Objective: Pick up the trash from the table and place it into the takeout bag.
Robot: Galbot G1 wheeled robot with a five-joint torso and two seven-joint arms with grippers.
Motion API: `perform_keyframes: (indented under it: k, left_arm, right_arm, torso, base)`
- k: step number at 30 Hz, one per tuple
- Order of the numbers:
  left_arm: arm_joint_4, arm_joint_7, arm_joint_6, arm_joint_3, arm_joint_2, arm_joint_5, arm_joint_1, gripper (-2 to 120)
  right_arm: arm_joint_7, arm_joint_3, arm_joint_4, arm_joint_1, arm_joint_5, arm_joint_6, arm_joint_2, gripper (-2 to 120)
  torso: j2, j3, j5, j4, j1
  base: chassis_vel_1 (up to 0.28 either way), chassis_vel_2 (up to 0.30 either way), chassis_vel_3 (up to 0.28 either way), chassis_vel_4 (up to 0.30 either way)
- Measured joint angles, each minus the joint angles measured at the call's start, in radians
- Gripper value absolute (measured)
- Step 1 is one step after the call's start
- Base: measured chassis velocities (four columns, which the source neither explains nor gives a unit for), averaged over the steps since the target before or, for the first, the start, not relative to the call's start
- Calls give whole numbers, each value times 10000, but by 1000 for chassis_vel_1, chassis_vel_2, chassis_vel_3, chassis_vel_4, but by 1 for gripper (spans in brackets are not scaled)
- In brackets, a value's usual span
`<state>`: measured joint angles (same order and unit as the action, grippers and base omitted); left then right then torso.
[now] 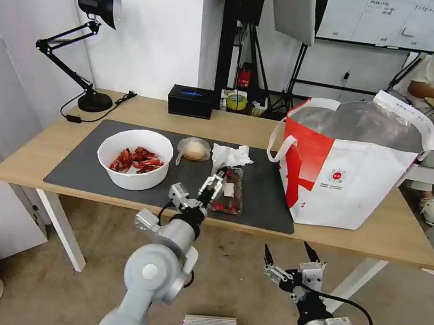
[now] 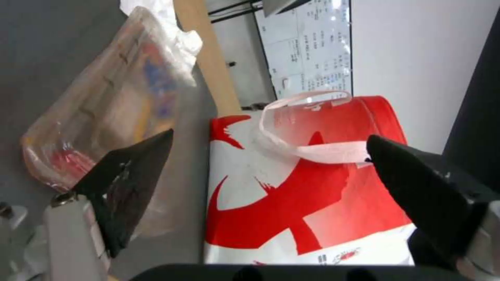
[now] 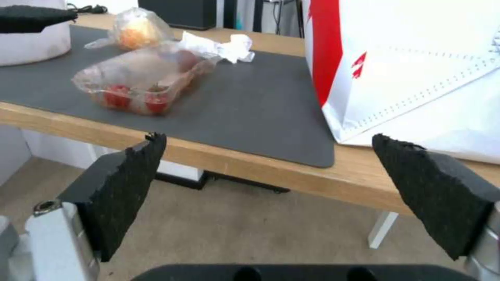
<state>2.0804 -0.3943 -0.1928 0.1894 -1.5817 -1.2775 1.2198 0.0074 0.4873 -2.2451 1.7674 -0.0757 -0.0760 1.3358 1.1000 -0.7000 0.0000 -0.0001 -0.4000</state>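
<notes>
- The head camera looks forward and down from above and takes in the whole worktop (image 1: 127, 109), with the takeout bag (image 1: 355, 176) at about 2 o'clock and the plastic box (image 1: 228, 191) near centre.
- The left wrist camera sits well above the mat, looking between the left hand (image 2: 268, 156) fingers along the plastic box (image 2: 104, 113) toward the bag's (image 2: 307, 187) red side.
- The right wrist camera hangs low, before the worktop's (image 3: 218, 156) front edge, facing across it past the right hand (image 3: 268, 156).
- All three views share the box (image 3: 140, 82) and the bag (image 3: 416, 62).
</notes>
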Motion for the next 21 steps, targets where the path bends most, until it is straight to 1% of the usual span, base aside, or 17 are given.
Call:
perform_keyframes:
  k: [1, 3, 4, 5, 7, 8, 9, 10, 12, 13, 14, 16, 17, 20, 21]
  left_arm:
    - [0, 0, 0, 0, 0, 0, 0, 100]
    - [123, 68, -104, 169, 334, -16, -3, 100]
    - [150, 109, -167, 275, 616, -3, -77, 100]
    - [150, 109, -167, 275, 616, -3, -77, 100]
    - [156, 172, -211, 345, 963, 66, -238, 100]
    - [145, 314, -263, 341, 1459, 121, -556, 100]
    - [145, 314, -263, 341, 1459, 121, -556, 100]
    - [110, 389, -269, 278, 1718, 130, -717, 99]
    - [-1, 584, -334, 0, 2346, 146, -1066, 90]
    - [-1, 584, -334, 0, 2346, 146, -1066, 90]
    - [-86, 782, -337, -174, 2696, 266, -1245, 85]
    - [-333, 1540, -336, -546, 3356, 910, -1545, 77]
    - [-333, 1540, -336, -546, 3356, 910, -1545, 77]
    - [-816, 3210, -173, -1143, 4216, 2114, -2149, 61]
    - [-816, 3210, -173, -1143, 4216, 2114, -2149, 61]
  right_arm:
    - [0, 0, 0, 0, 0, 0, 0, 100]
    - [-5, 6, -90, 29, -1, 5, -1, 100]
    - [-8, 7, -141, 29, -5, 6, -13, 100]
    - [-8, 7, -141, 29, -5, 6, -13, 100]
    - [-10, 17, -179, 19, -22, 6, -36, 100]
    - [-11, 52, -186, -17, -74, 6, -103, 100]
    - [-11, 52, -186, -17, -74, 6, -103, 100]
    - [-11, 75, -187, -48, -119, 6, -144, 100]
    - [-11, 111, -186, -78, -252, 5, -222, 100]
    - [-11, 111, -186, -78, -252, 5, -222, 100]
    - [-10, 137, -185, -94, -315, -3, -258, 100]
    - [-11, 169, -177, -135, -385, -20, -309, 100]
    - [-11, 169, -177, -135, -385, -20, -309, 100]
    - [-9, 208, -168, -183, -476, -44, -364, 100]
    - [-9, 208, -168, -183, -476, -44, -364, 100]
  torso:
    - [0, 0, 0, 0, 0]
    - [1, 0, 0, 0, 1]
    - [0, 0, -1, 1, 0]
    - [0, 0, -1, 1, 0]
    - [0, 0, -2, 2, 1]
    - [0, 0, -2, 1, 0]
    - [0, 0, -2, 1, 0]
    - [0, 0, -1, 1, 0]
    - [0, 0, -2, 1, 0]
    - [0, 0, -2, 1, 0]
    - [0, 0, -1, 1, 0]
    - [0, -1, -3, 1, 0]
    - [0, -1, -3, 1, 0]
    - [0, 0, -2, 2, -1]
    - [0, 0, -2, 2, -1]
  base:
    - [0, 0, 0, 0]
    - [0, 0, 0, 0]
    - [0, 0, 0, 0]
    - [0, 0, 0, 0]
    - [0, 0, 0, 0]
    - [0, 0, 0, 0]
    - [0, 0, 0, 0]
    - [0, 0, 0, 0]
    - [0, 0, 0, 0]
    - [0, 0, 0, 0]
    - [0, 0, 0, 0]
    - [0, 0, 0, 0]
    - [0, 0, 0, 0]
    - [0, 0, 0, 0]
    - [0, 0, 0, 0]
